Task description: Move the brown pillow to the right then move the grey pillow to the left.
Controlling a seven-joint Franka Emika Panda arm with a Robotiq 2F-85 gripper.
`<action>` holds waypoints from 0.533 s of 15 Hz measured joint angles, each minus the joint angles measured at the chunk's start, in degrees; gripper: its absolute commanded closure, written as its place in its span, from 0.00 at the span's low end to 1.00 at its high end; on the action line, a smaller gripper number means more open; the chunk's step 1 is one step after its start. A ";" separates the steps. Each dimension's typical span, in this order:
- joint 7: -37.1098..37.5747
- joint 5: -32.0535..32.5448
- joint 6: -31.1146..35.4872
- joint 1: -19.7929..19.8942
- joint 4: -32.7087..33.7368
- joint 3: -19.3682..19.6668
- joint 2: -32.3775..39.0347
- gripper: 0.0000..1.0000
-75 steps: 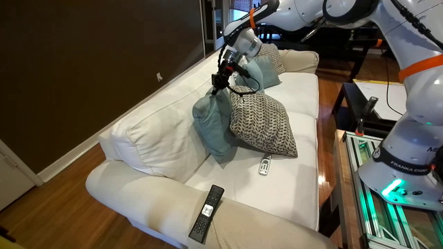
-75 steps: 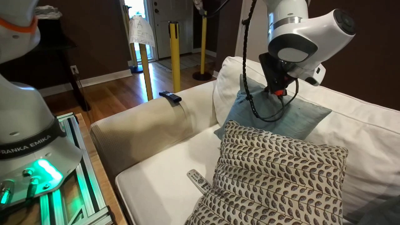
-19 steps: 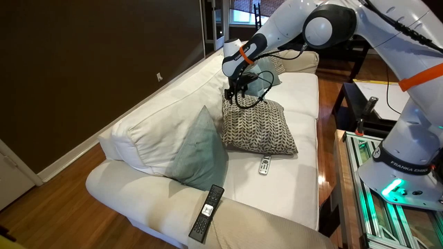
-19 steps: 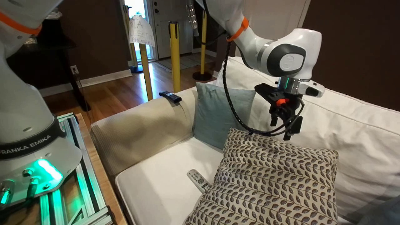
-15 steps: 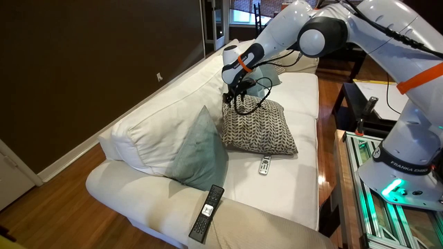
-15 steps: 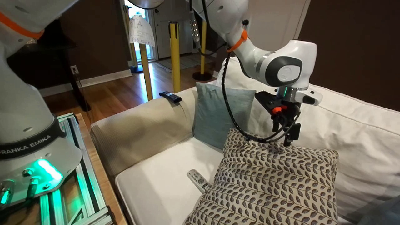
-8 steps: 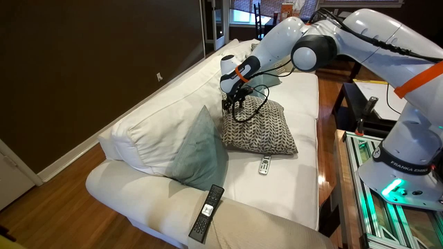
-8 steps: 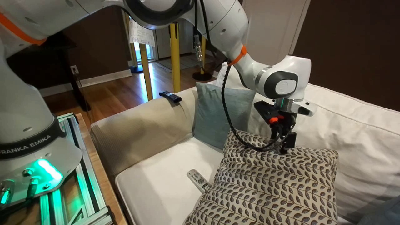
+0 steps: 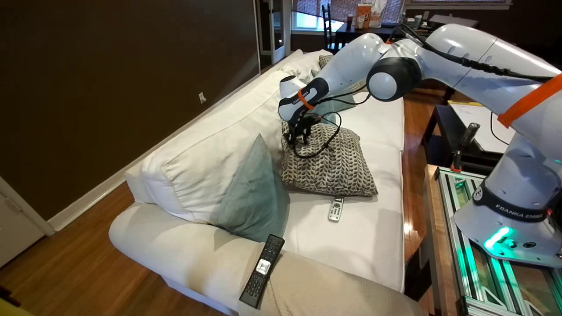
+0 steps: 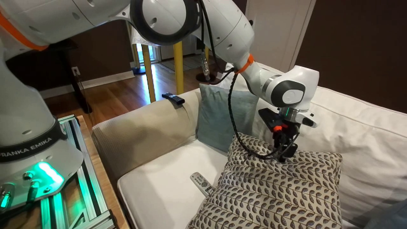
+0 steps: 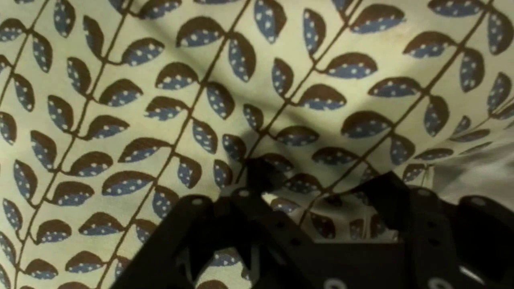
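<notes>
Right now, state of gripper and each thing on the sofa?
brown pillow: tilted back on the sofa seat
gripper: open, at the brown pillow
grey pillow: standing beside the armrest
silver remote: buttons up, sofa seat
black remote: buttons up, armrest
far pillows: partly hidden, can't tell

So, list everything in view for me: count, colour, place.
sofa: one, white, both exterior views
brown pillow: one, cream with brown leaves, on sofa
black remote: one, black, on sofa arm
grey pillow: one, blue-grey, beside the sofa arm
silver remote: one, silver, by brown pillow
more pillows: unclear count, blue-grey and patterned, farther along sofa
posts: at least three, yellow, beyond sofa arm
sign: one, white, on a post
workbench: one, wood and metal, below robot base
low table: one, black, beside workbench
far table: one, dark, by window
robot arm: one, white, above sofa
gripper: one, black, jaws apart at brown pillow's upper edge
</notes>
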State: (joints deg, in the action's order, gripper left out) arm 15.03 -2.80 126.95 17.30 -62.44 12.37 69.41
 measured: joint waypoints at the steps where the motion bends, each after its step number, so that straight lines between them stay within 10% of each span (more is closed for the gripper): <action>1: -0.10 -0.47 -0.99 0.58 0.74 -0.48 0.13 0.73; 5: -2.38 -5.06 -3.21 4.51 2.50 -3.98 -0.07 1.00; 8: -5.14 -9.25 -3.45 8.27 2.53 -7.35 -0.76 1.00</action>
State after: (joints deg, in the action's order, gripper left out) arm 9.89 -12.05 123.50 25.57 -59.91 5.02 68.65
